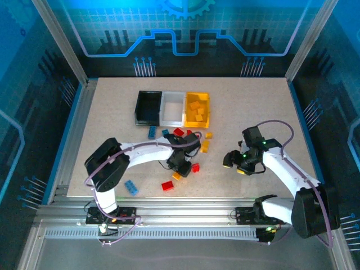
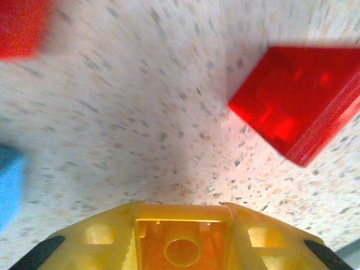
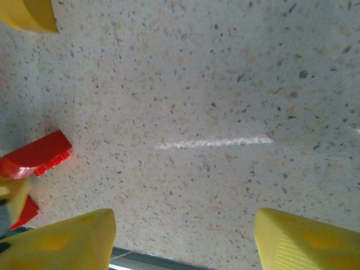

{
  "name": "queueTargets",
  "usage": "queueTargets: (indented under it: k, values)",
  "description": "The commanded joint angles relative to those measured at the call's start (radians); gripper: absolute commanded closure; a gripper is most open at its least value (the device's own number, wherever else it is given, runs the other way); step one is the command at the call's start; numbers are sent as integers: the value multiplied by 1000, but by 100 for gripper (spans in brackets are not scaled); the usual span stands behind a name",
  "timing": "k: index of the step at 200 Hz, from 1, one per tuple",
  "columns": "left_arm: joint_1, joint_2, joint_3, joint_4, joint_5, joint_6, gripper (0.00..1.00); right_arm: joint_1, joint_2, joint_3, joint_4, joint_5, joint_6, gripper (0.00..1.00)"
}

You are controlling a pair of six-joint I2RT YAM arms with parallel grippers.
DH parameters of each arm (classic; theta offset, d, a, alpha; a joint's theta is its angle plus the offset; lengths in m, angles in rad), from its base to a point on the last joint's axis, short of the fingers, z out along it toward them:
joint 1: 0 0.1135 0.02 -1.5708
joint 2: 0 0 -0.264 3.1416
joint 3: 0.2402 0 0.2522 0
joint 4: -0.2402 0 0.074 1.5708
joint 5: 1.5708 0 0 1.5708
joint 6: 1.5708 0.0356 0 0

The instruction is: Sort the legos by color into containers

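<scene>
Left pincer [image 2: 183,228]: pressed together on a translucent orange studded plastic brick [image 2: 183,247], which sits between the yellow fingers [image 2: 95,239] with its hollow underside toward the wrist camera. The brick is low over the table. A glossy red plastic brick [image 2: 292,107] lies near it and a blue plastic brick [image 2: 8,185] lies at the left edge.

Judgement: this grip is taken for a carry to the yellow rectangular plastic bin [image 1: 197,122], which holds yellow and orange pieces, so the colour match looks sound.

Right pincer [image 3: 185,250]: spread wide, nothing between its fingers, hanging over bare table beside the scatter. Judgement: it is parked to the side so the arms do not cross.

Containers: the black plastic bin [image 1: 149,93] and the white plastic bin [image 1: 173,94] stand joined in a row with the yellow one at mid-table. I cannot tell what lies in the black one. The loose red, blue and yellow bricks [image 1: 167,185] lie between the bins and the arm bases, mostly on the left arm's side, which likely explains why that arm is working them.

Surface: speckled beige tabletop [image 1: 253,112], flat and matte, with one pale scuff streak [image 3: 214,142].

Room: aluminium-framed enclosure [image 1: 59,42] with blue-lit panels and a gear graphic [image 1: 185,7] on the back wall.
</scene>
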Motion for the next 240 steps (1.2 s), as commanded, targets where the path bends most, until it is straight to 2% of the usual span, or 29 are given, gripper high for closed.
queueTargets:
  k: [1,26,55,93,123,202,240]
  values:
    - [80,-69,92,-49,105,-61,71,-20,-45,-29,16,-24,8,33]
    - [174,-55,212,-49,177,-105,71,-21,-91,-62,20,-33,29,33]
    - [258,47,415,-37,237,-161,71,-21,-142,-96,12,-44,51,33]
    - [285,261,746,-85,230,-175,72,-21,-176,-93,-39,-43,42,33]
    - [295,395,928,-120,203,-169,72,-25,-181,-76,-73,-41,24,33]
    - [321,589,1136,-138,131,-155,71,-27,-97,-8,-115,-41,-45,33]
    - [333,639,1186,-135,132,-172,64,-29,-49,21,-122,-47,-69,33]
